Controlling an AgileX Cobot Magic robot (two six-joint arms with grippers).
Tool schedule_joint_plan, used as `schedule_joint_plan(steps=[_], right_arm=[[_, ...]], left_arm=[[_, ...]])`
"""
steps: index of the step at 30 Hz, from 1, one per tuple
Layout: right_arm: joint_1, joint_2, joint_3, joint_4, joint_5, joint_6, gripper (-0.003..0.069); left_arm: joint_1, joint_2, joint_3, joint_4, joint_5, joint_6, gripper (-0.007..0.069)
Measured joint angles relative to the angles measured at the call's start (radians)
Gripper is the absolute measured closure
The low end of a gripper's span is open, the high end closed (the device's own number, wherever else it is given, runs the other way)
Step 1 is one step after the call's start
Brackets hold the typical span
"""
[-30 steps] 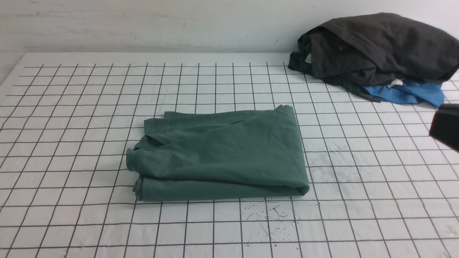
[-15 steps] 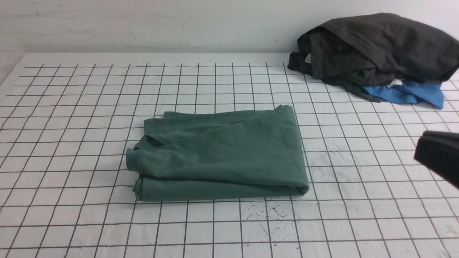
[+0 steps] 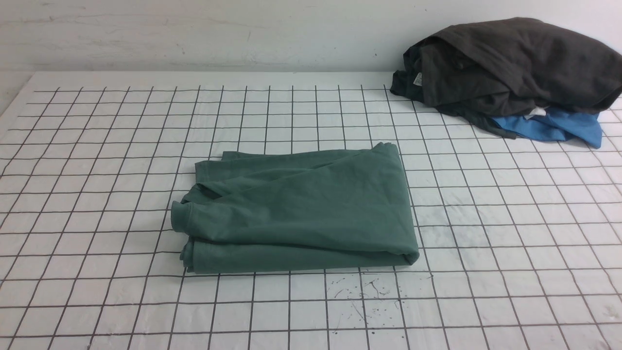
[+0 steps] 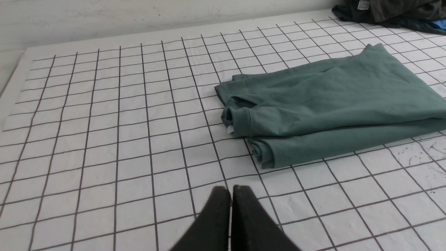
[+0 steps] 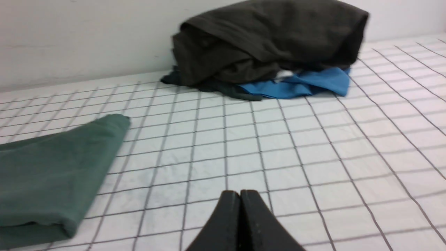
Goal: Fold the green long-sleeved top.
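Note:
The green long-sleeved top [image 3: 301, 209] lies folded into a compact rectangle in the middle of the gridded table, a cuffed sleeve end showing at its left side. It also fills the right of the left wrist view, green top [image 4: 331, 101], and the left edge of the right wrist view, green top [image 5: 52, 174]. My left gripper [image 4: 231, 190] hovers over bare grid, short of the top's near left corner, shut with nothing in it. My right gripper [image 5: 240, 193] is shut and empty over the grid, off the top's right side. Neither gripper shows in the front view.
A heap of dark grey-black clothing [image 3: 505, 68] with a bright blue garment [image 3: 554, 126] under it sits at the back right, against the white wall. The white gridded table cover [image 3: 97, 146] has ink specks [image 3: 359, 296] near its front.
The right arm's dark gripper, seen at the front view's right edge, dropped lower and then left that view altogether. The green top has not moved.

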Motion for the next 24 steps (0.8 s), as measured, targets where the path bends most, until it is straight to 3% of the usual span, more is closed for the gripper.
schedule_joint_plan(steps=[24], right_arm=[[-0.008,-0.046,0.052,0.012,0.015,-0.022,0.0673]], left_arm=[[0.000,-0.001,0.001,0.000,0.002,0.000,0.0631]])
